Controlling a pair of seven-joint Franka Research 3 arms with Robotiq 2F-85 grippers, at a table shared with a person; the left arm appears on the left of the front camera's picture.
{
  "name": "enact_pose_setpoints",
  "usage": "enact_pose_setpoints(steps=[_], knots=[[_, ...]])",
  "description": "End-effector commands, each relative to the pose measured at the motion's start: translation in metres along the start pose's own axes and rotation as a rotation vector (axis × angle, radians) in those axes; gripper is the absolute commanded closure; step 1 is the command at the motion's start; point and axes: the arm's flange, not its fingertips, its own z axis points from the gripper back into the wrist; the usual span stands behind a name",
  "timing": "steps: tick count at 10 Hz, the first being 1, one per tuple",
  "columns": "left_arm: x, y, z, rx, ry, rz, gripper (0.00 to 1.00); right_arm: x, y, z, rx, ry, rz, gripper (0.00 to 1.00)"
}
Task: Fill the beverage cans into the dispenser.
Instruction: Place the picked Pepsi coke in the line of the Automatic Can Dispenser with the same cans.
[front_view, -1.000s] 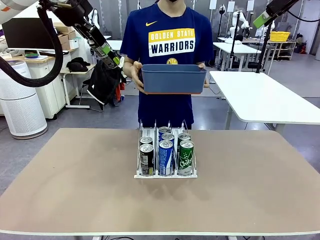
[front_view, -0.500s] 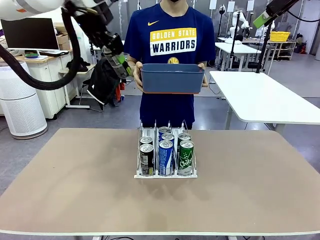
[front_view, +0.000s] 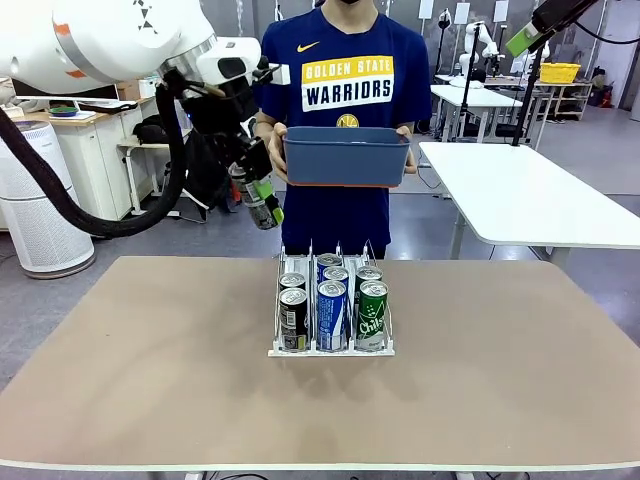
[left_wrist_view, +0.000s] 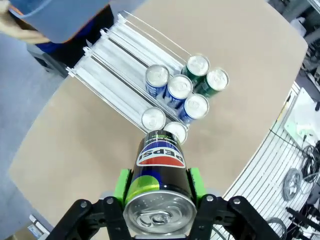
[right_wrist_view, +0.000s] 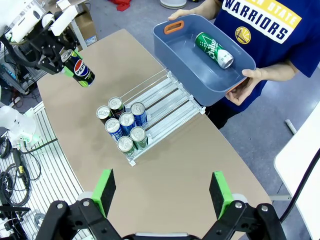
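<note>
Standing in the middle of the frame on the tan table (front_view: 150, 380), the dispenser (front_view: 330, 351) carries seven beverage cans (front_view: 331, 315) upright at its front end. Two black ones fill the left lane, three blue the middle and two green the right. Above and just left of its rear end, the left gripper (front_view: 262, 205) hangs in the air, clamped on a tilted black Pepsi can (front_view: 257, 198). Beyond the table's far edge, in the upper middle, the person holds a blue-grey bin (front_view: 347, 160) in both hands. In the right wrist view a green can (right_wrist_view: 214, 49) lies on its side inside it. The right gripper (right_wrist_view: 162, 192) hovers high over the table, jaws spread wide with nothing between them. The green-tipped piece at the front view's upper right is probably this gripper.
</note>
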Motion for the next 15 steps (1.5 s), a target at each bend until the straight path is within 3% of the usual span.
enact_pose_setpoints(steps=[1,5,6,8,9,10,12,15], knots=[[0.007,-0.001,0.008,0.021,-0.017,0.028,0.42,-0.001,0.002,0.0,0.004,-0.004,-0.002,0.0],[0.003,-0.001,0.003,0.003,-0.007,0.015,0.42,-0.001,0.002,0.0,0.004,-0.004,-0.002,0.0],[0.016,-0.014,-0.011,0.066,0.043,0.105,0.42,-0.001,0.002,0.0,0.004,-0.004,-0.002,0.0],[0.022,-0.049,-0.032,0.127,0.024,0.242,0.42,-0.001,0.002,0.0,0.004,-0.004,-0.002,0.0],[0.024,-0.065,-0.04,0.151,0.016,0.224,0.42,-0.001,0.002,0.0,0.004,-0.004,-0.002,0.0],[0.024,-0.078,-0.055,0.27,0.077,0.214,0.42,-0.001,0.002,0.0,0.004,-0.004,-0.002,0.0],[0.018,-0.113,-0.083,0.26,0.099,0.141,0.42,-0.001,0.002,0.0,0.004,-0.004,-0.002,0.0],[-0.006,-0.142,-0.112,0.165,0.049,0.135,0.42,-0.001,0.002,0.0,0.004,-0.004,-0.002,0.0]])
